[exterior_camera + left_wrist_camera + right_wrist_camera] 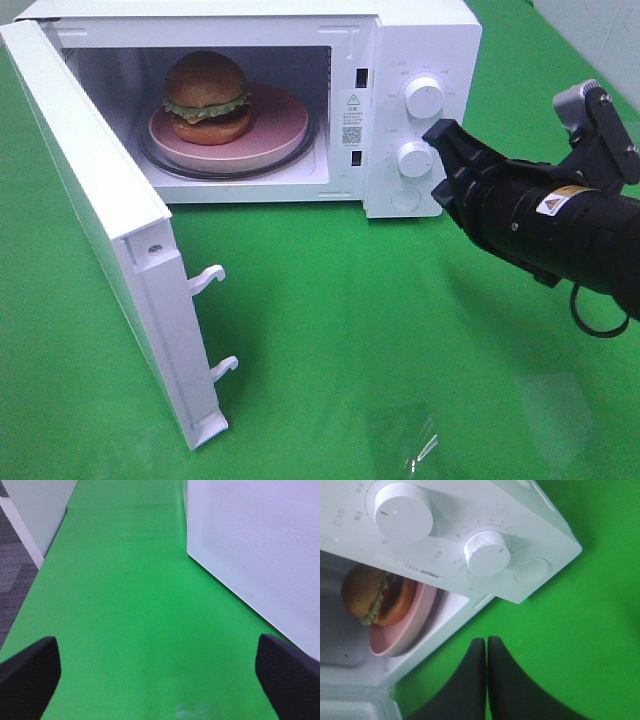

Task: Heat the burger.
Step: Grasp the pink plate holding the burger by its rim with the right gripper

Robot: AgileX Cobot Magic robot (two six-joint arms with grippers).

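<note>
The green desk (400, 330) carries the microwave (420, 40), its door (90, 200) standing wide open. Inside, the pink plate (285, 120) holds the burger (207, 97), so loading looks done. I judge that shutting the door and setting the timer are left. My right jaws are pressed together, empty, near the lower knob (414, 159). My left jaws are spread, empty, over the desk.

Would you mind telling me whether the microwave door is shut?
No, the microwave door stands swung wide open, leaving the burger visible inside.
</note>
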